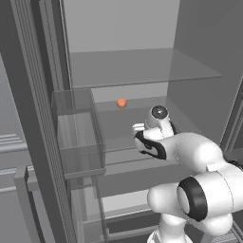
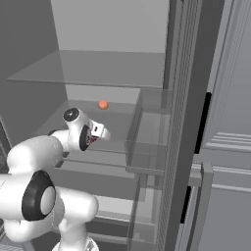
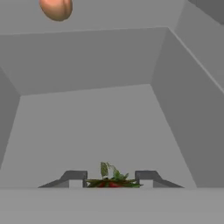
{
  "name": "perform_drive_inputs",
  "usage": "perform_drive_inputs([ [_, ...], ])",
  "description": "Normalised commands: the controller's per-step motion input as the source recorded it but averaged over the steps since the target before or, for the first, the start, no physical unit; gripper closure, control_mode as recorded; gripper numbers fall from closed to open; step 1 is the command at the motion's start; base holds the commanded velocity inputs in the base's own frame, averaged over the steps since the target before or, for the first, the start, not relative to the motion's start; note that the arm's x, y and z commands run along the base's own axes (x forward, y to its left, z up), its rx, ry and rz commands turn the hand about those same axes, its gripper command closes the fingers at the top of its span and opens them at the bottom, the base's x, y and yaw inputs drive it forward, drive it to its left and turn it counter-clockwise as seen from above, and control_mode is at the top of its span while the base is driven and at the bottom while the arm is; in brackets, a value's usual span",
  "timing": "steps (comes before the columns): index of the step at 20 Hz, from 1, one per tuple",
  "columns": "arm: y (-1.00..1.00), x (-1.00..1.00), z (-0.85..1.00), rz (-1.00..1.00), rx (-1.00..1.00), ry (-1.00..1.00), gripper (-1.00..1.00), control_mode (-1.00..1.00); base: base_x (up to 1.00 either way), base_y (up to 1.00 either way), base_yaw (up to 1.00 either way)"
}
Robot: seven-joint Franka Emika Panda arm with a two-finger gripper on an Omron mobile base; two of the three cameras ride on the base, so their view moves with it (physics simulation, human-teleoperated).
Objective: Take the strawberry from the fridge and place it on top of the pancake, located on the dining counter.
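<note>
The strawberry [image 3: 114, 183], red with green leaves, sits between my two finger tips at the bottom of the hand view. My gripper [image 3: 111, 178] is shut on it. I am inside the open fridge [image 1: 190, 61], just above a pale grey shelf [image 3: 96, 131]. From the base cameras, the white hand [image 1: 142, 135] [image 2: 95, 132] reaches in over the middle shelf, with the finger tips in sight. The pancake and the dining counter are out of view.
An orange round fruit [image 1: 122, 103] [image 2: 102, 104] [image 3: 56, 8] lies at the back of the shelf, beyond the gripper. A glass shelf [image 1: 142, 71] hangs above. Clear door bins [image 1: 78, 137] [image 2: 152, 142] stand beside the arm, and the fridge's side wall [image 3: 192, 96] is close.
</note>
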Motion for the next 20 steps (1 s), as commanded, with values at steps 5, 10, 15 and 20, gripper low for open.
perform_drive_inputs([
  [5,-0.01,-0.48,0.97,0.00,0.18,0.00,1.00,-1.00,0.00,0.00,0.00],
  [10,0.00,-0.95,0.46,0.00,0.01,-0.05,1.00,-1.00,0.00,0.00,0.00],
  [15,0.00,-0.56,0.15,0.00,-0.06,0.06,1.00,-1.00,0.00,0.00,0.00],
  [20,0.00,-0.04,0.15,0.00,-0.03,0.37,1.00,-1.00,0.00,0.00,0.00],
])
